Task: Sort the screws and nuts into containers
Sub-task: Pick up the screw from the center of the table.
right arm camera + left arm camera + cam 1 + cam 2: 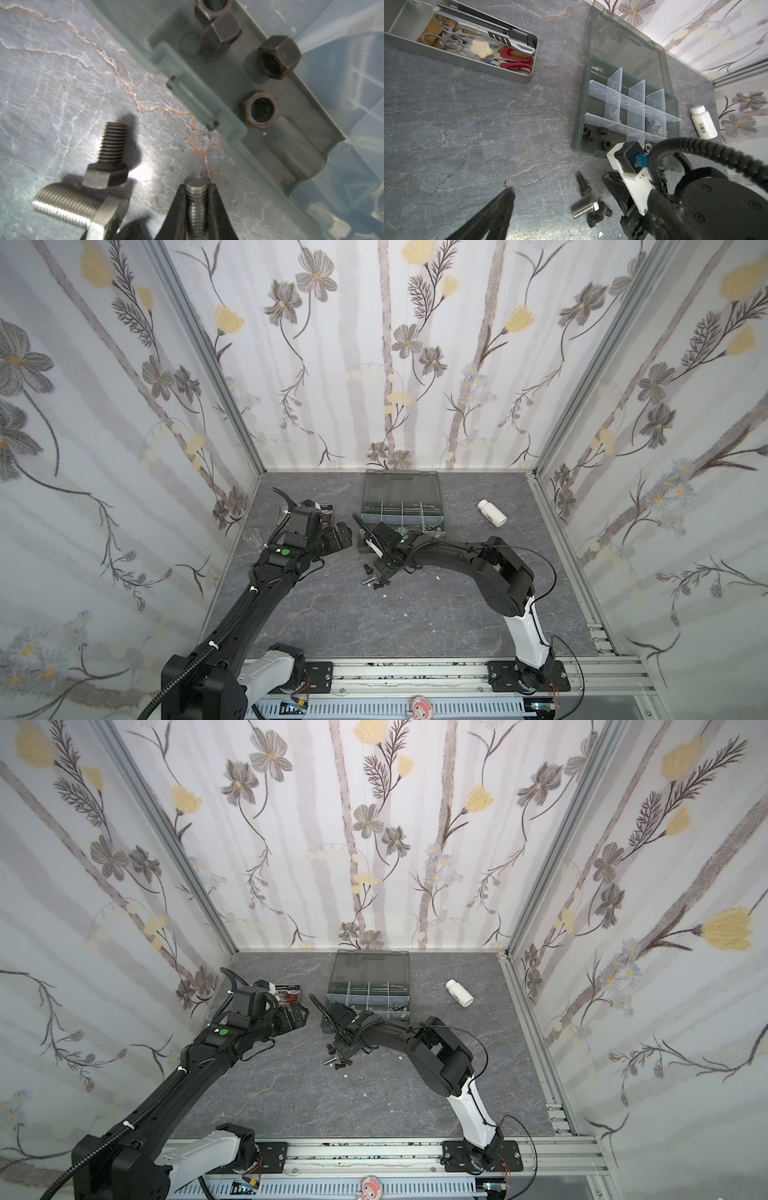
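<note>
Now my right arm (457,551) bends low over the desk (332,622), right jaws clamped on a screw (196,207); left jaws hover spread wide, empty.

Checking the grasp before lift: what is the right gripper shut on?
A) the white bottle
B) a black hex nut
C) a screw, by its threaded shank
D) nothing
C: in the right wrist view the right gripper has both fingers clamped on the threaded shank of a screw. The black hex nuts lie untouched inside the organizer box.
</note>
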{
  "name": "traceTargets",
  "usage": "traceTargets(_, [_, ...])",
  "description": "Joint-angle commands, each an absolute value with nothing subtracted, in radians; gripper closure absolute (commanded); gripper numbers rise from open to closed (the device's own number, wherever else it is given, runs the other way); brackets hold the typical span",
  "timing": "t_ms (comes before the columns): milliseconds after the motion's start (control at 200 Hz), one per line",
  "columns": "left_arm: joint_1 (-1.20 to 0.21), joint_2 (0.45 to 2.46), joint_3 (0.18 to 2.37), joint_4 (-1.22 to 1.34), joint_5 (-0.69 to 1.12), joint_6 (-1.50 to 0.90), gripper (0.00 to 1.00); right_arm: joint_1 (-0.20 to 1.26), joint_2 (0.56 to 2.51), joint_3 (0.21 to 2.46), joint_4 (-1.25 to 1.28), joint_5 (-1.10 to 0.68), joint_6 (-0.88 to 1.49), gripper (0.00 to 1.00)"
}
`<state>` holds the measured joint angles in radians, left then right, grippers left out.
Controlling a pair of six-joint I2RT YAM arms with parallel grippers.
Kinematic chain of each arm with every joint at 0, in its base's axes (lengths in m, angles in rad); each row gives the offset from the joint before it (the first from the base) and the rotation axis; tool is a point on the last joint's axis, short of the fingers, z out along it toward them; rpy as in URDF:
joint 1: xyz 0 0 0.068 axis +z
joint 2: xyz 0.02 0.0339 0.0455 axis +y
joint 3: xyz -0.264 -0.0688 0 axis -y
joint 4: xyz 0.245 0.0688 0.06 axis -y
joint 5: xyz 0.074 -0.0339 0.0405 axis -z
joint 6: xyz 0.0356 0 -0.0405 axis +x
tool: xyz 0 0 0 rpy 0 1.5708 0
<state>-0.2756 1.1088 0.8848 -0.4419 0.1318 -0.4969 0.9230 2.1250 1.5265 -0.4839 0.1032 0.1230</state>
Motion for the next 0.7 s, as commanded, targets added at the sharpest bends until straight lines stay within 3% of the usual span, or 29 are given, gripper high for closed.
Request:
traceTargets(0, [-0.276, 1.097, 0.897, -0.452, 0.124, -0.486, 0.00, 0.922, 2.098, 1.525, -0.491, 0.101, 0.135, 0.88])
traceTargets(694, [-0.275, 1.042, 0.868, -0.477, 0.160, -0.479, 0.00, 0.893, 1.936, 1.529, -0.514, 0.119, 0.150, 0.91])
